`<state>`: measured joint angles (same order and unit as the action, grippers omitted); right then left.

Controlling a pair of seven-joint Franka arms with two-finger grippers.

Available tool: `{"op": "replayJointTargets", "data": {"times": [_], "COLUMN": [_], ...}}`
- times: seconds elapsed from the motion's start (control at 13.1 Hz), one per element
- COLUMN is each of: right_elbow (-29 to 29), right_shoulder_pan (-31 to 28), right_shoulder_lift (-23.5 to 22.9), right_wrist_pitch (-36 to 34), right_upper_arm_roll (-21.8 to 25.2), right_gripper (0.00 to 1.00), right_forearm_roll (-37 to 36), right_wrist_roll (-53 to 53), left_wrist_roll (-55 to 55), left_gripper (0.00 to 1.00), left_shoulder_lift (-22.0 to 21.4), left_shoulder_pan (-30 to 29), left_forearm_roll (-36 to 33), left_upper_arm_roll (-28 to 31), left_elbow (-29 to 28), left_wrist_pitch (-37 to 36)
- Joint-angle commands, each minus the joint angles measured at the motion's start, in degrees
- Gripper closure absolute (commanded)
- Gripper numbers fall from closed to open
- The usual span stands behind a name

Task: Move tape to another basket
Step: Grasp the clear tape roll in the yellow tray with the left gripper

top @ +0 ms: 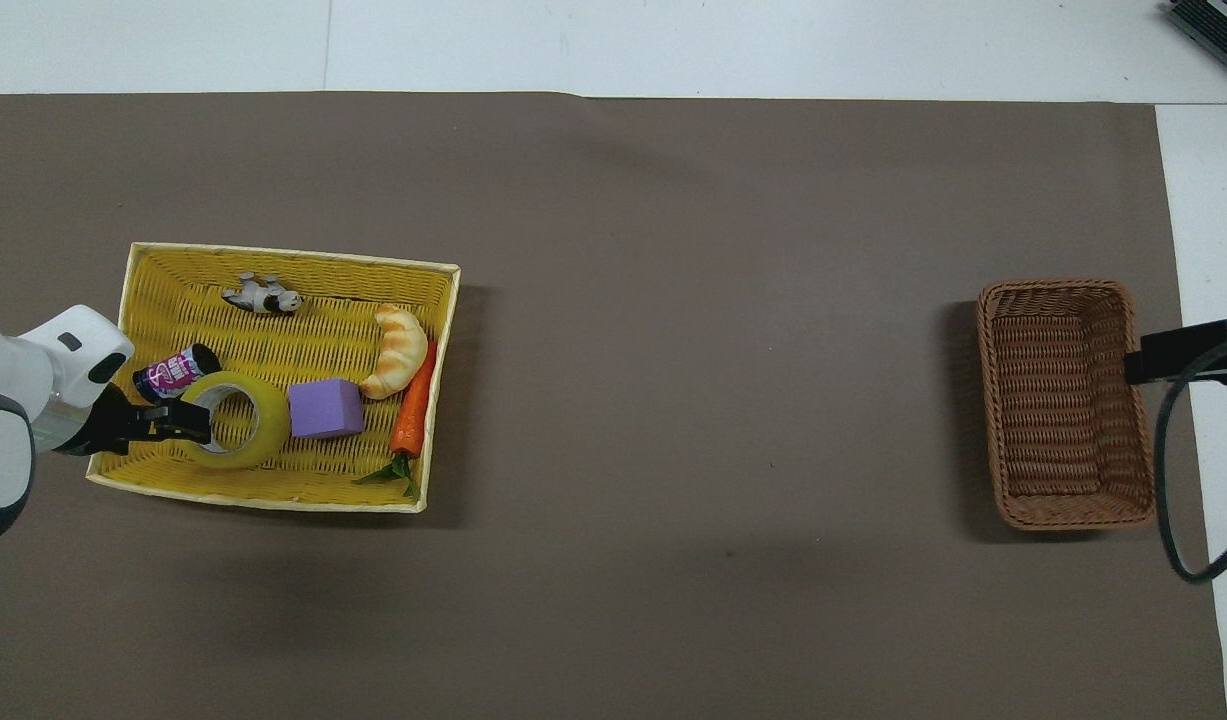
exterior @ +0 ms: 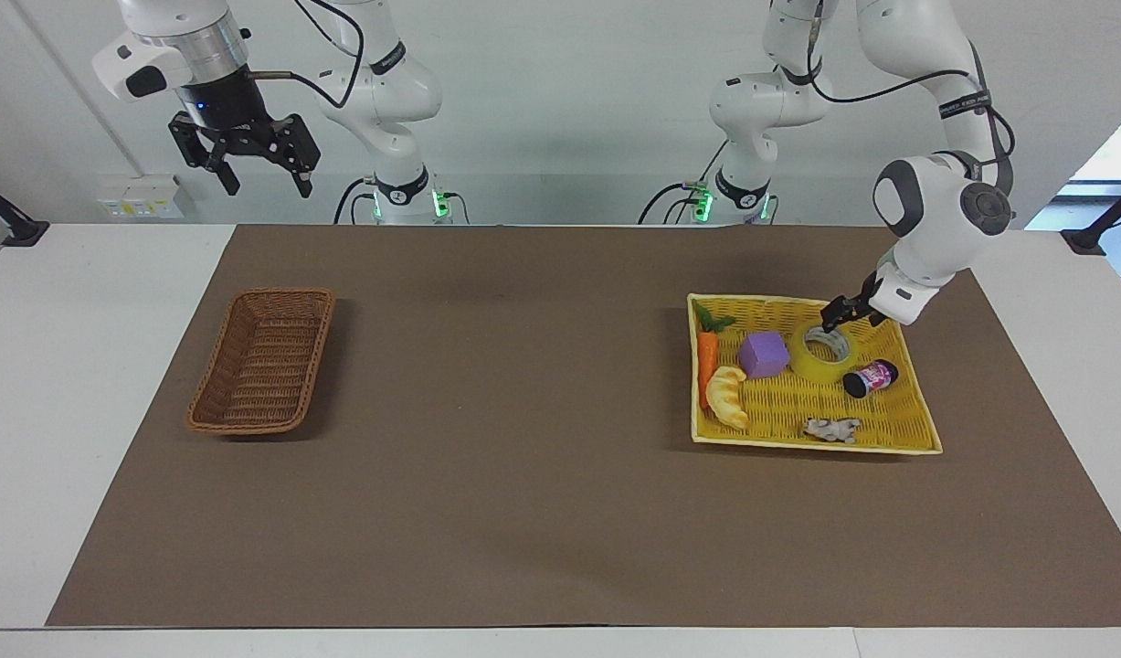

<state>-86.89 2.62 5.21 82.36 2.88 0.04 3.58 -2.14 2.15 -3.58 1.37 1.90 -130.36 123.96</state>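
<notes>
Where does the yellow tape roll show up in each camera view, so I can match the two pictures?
Facing view: the tape lies in the yellow tray toward the left arm's end of the table, between the purple cube and the small bottle.
Overhead view: the tape is in the tray's part nearer the robots, beside the cube.
Shared landmark: the purple cube.

Bright, even light; soft shadows

Glossy yellow tape roll [exterior: 823, 353] in bright yellow woven tray [exterior: 916, 416], left gripper [exterior: 840, 315] open over it, dark-brown wicker basket [exterior: 262, 360] well apart, right gripper [exterior: 260, 170] raised, open
</notes>
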Motion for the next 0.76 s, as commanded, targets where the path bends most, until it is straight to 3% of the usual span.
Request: {"op": "replayJointTargets", "data": {"times": [0.0, 0.08, 0.15, 0.31, 0.38, 0.69], "right_elbow": [0.0, 0.0, 0.0, 0.0, 0.0, 0.0], "right_shoulder_pan": [-0.6, -0.6, -0.6, -0.6, -0.6, -0.6], "right_shoulder_lift": [0.2, 0.2, 0.2, 0.2, 0.2, 0.3], "right_wrist_pitch": [0.1, 0.1, 0.1, 0.1, 0.1, 0.1], "right_upper_arm_roll": [0.0, 0.0, 0.0, 0.0, -0.1, 0.0], "right_gripper": [0.00, 0.00, 0.00, 0.00, 0.00, 0.00], "right_forearm_roll": [1.4, 1.4, 1.4, 1.4, 1.4, 1.4], "right_wrist_roll": [-1.3, -1.3, -1.3, -1.3, -1.3, -1.3], "left_wrist_roll": [-1.1, -1.1, -1.1, -0.8, -0.5, -0.8], "left_gripper": [0.00, 0.00, 0.19, 0.83, 1.00, 1.00], "left_shoulder_lift": [-0.7, -0.1, 0.4, 0.7, 0.8, 1.5], "left_shoulder_pan": [-0.5, -0.3, -0.1, 0.1, 0.2, 1.4], "left_forearm_roll": [0.6, 0.6, 0.6, 0.5, 0.5, 0.5], "left_upper_arm_roll": [-0.4, -0.4, -0.4, -0.3, -0.3, -0.8], "left_elbow": [-3.0, -3.0, -3.0, -2.4, -1.6, 4.0], "left_wrist_pitch": [3.7, 3.8, 4.4, 3.9, 3.4, -3.4]}}
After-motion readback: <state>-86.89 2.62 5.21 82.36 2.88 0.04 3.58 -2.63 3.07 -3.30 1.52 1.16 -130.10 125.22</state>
